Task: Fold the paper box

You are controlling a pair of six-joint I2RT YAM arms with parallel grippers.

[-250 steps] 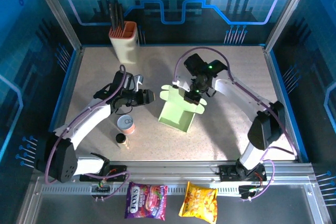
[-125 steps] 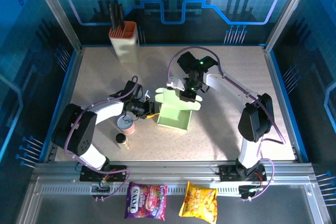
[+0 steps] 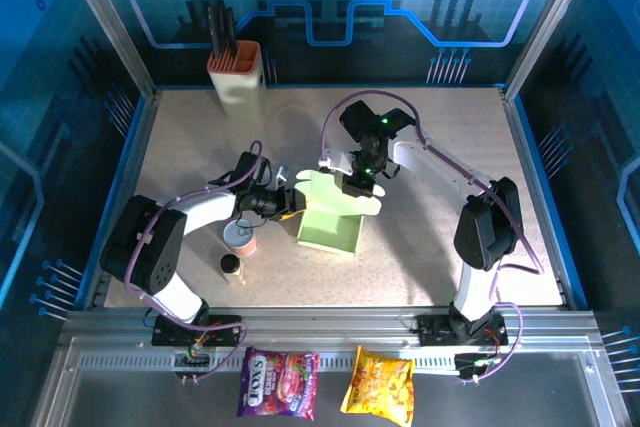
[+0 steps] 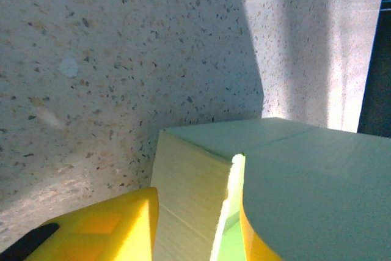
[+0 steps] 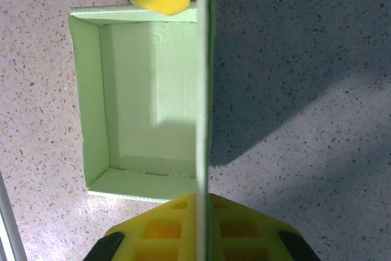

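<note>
A beige holder (image 3: 238,82) of dark utensils stands at 11 o'clock on the speckled table (image 3: 440,267), well apart from the rest. A round tin (image 3: 240,237) and a small dark-capped jar (image 3: 232,266) sit at 8 o'clock from the paper box (image 3: 333,225), the tin just beside the left forearm. A purple snack bag (image 3: 278,384) and a yellow snack bag (image 3: 380,385) lie off the table at 6 o'clock. The box rests open-topped near the table's centre. The right gripper (image 3: 357,185) is clenched on its upright flap at 12 o'clock; the right wrist view shows that flap edge-on. The left gripper (image 3: 291,201) straddles the wall at 9 o'clock, with one yellow finger (image 4: 104,227) outside. The flap covers most of the other finger, but this gripper is part open and does not pinch the wall.
</note>
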